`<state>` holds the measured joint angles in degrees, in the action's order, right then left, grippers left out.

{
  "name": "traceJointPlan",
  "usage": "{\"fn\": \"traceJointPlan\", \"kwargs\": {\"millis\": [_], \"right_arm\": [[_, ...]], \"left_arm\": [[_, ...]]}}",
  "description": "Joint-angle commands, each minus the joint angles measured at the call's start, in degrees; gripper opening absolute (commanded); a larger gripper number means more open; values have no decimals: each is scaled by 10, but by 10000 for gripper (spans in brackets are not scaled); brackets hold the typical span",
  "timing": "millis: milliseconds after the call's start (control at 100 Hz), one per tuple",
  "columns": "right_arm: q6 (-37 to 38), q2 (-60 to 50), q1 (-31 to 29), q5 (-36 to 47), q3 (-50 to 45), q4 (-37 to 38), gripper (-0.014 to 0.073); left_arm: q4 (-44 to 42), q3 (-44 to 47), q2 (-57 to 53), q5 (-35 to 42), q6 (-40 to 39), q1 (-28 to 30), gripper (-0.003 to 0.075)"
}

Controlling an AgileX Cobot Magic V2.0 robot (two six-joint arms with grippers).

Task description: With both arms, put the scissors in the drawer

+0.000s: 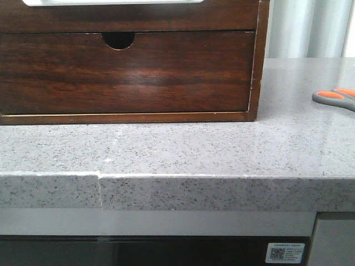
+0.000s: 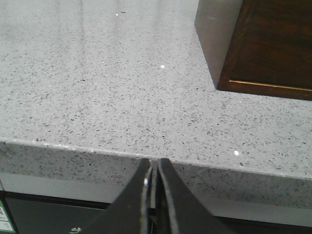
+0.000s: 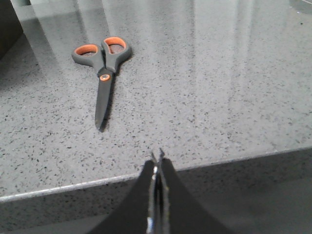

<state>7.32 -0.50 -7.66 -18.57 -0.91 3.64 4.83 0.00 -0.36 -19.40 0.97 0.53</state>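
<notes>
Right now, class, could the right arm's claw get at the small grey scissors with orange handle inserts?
Probably yes. The grey, orange-handled scissors lie flat on the bare speckled stone counter, with nothing between them and the right claw, which is shut and would need opening.

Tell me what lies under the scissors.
The scissors lie closed and flat on the bare speckled grey countertop, nothing else beneath them. The patch directly under the blades and handles is covered.

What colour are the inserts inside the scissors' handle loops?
Bright orange, set in grey handles on the scissors; the right wrist view shows them best.
</notes>
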Motion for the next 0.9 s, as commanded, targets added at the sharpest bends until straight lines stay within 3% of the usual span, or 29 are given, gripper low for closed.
{"fn": "traceJointPlan", "kwargs": {"millis": [0,190,370,610,780,890], "right_arm": [[-3,-12,-3,17,-6,13,-61],[-3,-12,-3,28,-6,13,-61],[-3,-12,-3,112,-6,13,-61],[-3,-12,-3,143,-6,13,-61],[-3,-12,-3,259,-6,-11,-61],[-3,-12,-3,258,-6,-11,-61]], "left_arm": [[-2,14,-18,27,-6,1,-19],[-2,14,-18,59,-6,1,-19],[-2,14,-18,76,-6,1,-19],[-2,14,-18,126,-6,1,-19],[-2,14,-18,147,-6,1,-19],[-2,14,-18,147,-6,1,-19]]}}
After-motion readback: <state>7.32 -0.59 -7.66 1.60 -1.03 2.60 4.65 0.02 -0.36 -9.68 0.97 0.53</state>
